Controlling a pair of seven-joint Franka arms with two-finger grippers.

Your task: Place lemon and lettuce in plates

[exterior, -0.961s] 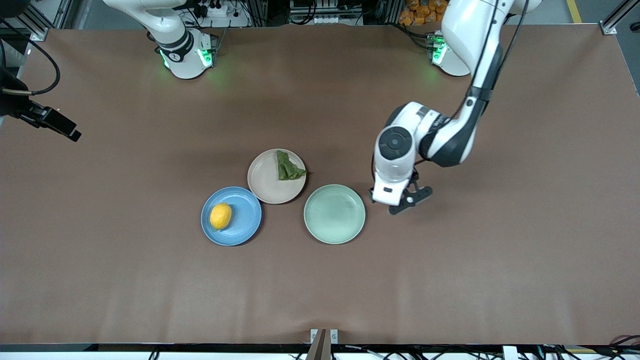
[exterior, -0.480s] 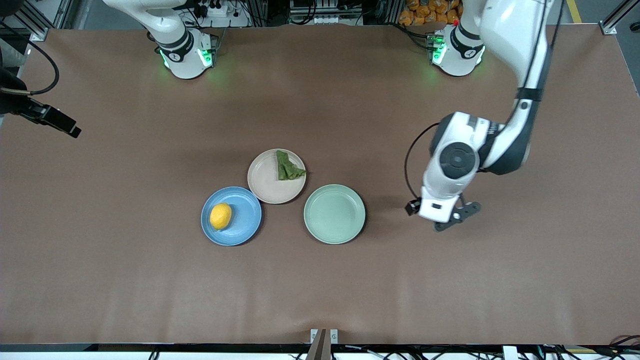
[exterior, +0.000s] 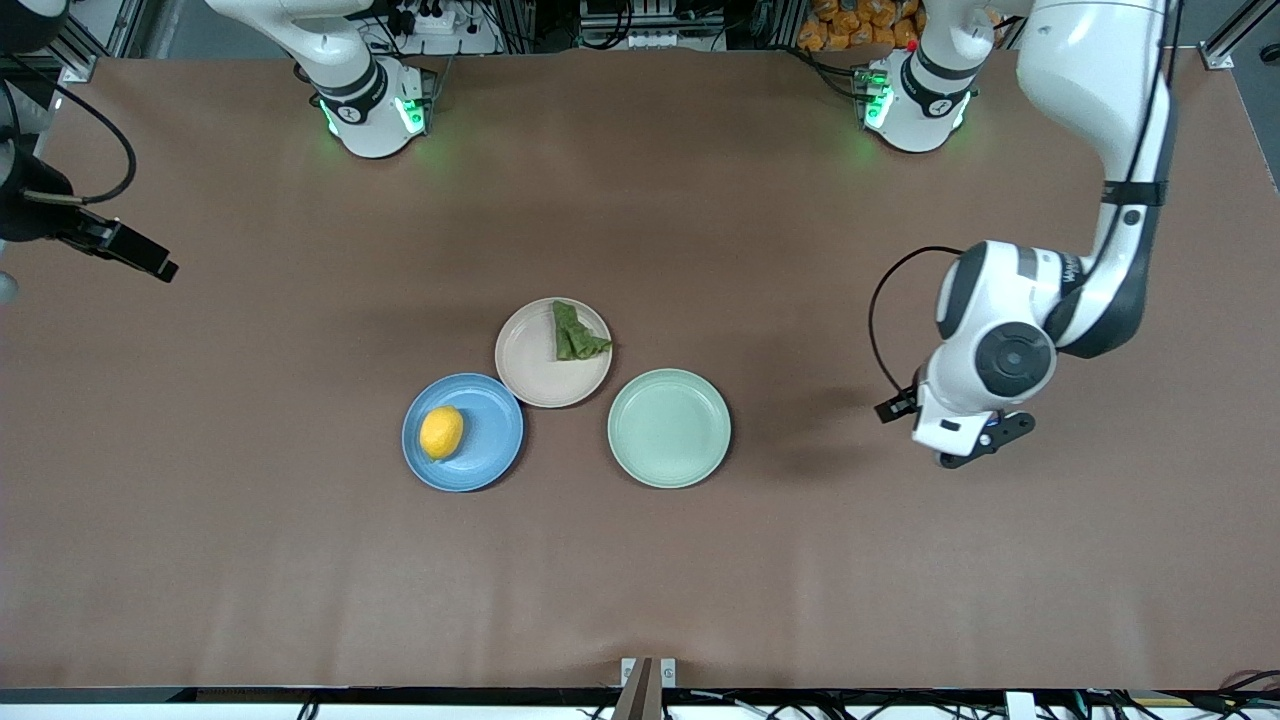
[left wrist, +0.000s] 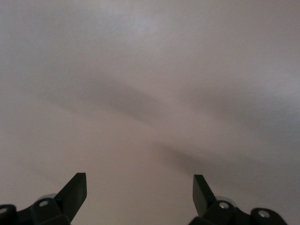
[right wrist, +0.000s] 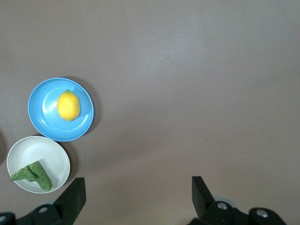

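Note:
The yellow lemon (exterior: 441, 432) lies in the blue plate (exterior: 492, 448). The dark green lettuce (exterior: 576, 333) lies on the pale beige-pink plate (exterior: 530, 365), at its rim. Both plates touch near the table's middle. My left gripper (left wrist: 139, 187) is open and empty over bare table, toward the left arm's end from the plates (exterior: 962, 440). My right gripper (right wrist: 138, 187) is open and empty, held high at the right arm's end of the table (exterior: 35, 205). Its wrist view shows the lemon (right wrist: 68, 105) in the blue plate (right wrist: 47, 123) and the lettuce (right wrist: 33, 172) on the beige-pink plate (right wrist: 40, 152).
A pale mint-green plate (exterior: 668, 428) stands empty beside the other two plates, toward the left arm's end. The brown table (exterior: 300, 560) runs wide on all sides of the plates.
My left arm has swung away from beside the mint-green plate toward the left arm's end of the table. The right gripper shifted slightly. Lemon, lettuce and plates have not moved.

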